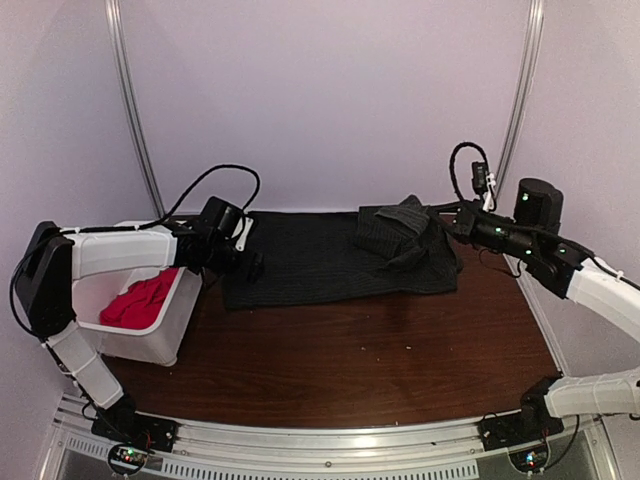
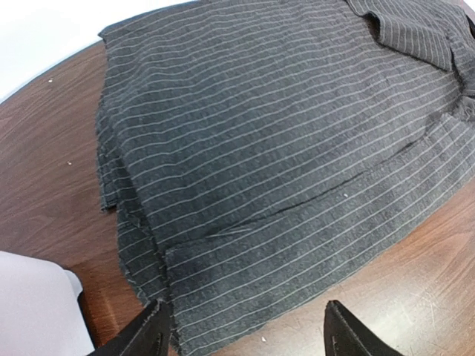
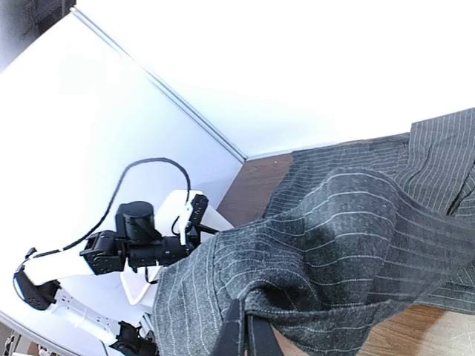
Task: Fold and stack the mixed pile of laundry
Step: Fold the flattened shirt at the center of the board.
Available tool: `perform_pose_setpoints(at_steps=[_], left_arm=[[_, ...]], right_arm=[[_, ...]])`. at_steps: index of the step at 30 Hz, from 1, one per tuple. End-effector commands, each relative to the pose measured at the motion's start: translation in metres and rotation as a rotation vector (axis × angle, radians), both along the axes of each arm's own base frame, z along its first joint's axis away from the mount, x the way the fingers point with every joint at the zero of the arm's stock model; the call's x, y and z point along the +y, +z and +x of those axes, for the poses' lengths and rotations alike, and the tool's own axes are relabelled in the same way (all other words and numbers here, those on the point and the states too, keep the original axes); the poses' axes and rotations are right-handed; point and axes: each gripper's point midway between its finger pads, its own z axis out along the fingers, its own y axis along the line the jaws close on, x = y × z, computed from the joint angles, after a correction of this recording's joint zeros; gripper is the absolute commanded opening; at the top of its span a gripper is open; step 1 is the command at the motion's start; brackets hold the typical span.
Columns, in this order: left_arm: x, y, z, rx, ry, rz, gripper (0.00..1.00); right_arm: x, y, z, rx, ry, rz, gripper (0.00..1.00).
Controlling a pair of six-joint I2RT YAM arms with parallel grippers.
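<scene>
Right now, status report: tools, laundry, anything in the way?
Left tool open over hem of pinstriped shirt. Right tool shut on shirt fabric, that end bunched up. Red T-shirt in white bin. Nothing seen blocking either tool.

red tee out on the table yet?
No, the top view shows the red T-shirt lying inside the white bin at the table's left side.
</scene>
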Motion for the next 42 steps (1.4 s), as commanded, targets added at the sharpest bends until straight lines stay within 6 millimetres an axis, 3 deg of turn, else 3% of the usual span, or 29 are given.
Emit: perform_pose_setpoints(at_steps=[1,6,10,13,17,20,24,26,29,35,38,40,42], left_arm=[[0.01,0.014,0.0,-0.038,0.016,-0.009,0.72],[0.017,0.02,-0.008,-0.048,0.022,-0.016,0.72],[0.019,0.021,-0.011,-0.048,0.02,-0.01,0.72],[0.019,0.023,-0.013,-0.048,0.014,-0.013,0.72],[0.017,0.031,-0.02,-0.052,-0.014,-0.038,0.72],[0.017,0.03,-0.031,-0.036,-0.042,-0.055,0.72],[0.02,0.016,-0.042,0.012,-0.028,-0.072,0.71],[0.02,0.009,-0.043,0.027,-0.025,-0.069,0.71],[0.015,0.007,-0.035,0.032,-0.023,-0.063,0.71],[-0.009,0.006,0.011,0.037,-0.036,-0.006,0.72],[-0.027,-0.001,0.033,0.052,-0.069,0.013,0.72],[-0.032,-0.007,0.04,0.074,-0.081,0.042,0.71],[-0.032,-0.015,0.033,0.103,-0.098,0.046,0.69]], right_arm=[[-0.005,0.009,-0.036,0.0,0.067,-0.038,0.0],[-0.023,0.064,-0.1,-0.152,0.126,0.05,0.0],[-0.034,0.092,-0.135,-0.232,0.153,0.104,0.0],[-0.036,0.111,-0.159,-0.293,0.215,0.174,0.0],[-0.038,0.121,-0.174,-0.327,0.251,0.229,0.0],[-0.041,0.107,-0.168,-0.299,0.206,0.195,0.0],[-0.043,0.065,-0.144,-0.164,0.122,0.162,0.0],[-0.042,0.04,-0.137,-0.11,0.106,0.167,0.0],[-0.041,0.018,-0.131,-0.064,0.09,0.171,0.0],[-0.041,0.038,-0.144,-0.151,0.134,0.187,0.0],[-0.043,0.038,-0.147,-0.154,0.128,0.169,0.0],[-0.043,0.034,-0.147,-0.14,0.126,0.162,0.0],[-0.044,0.034,-0.148,-0.138,0.123,0.162,0.0]])
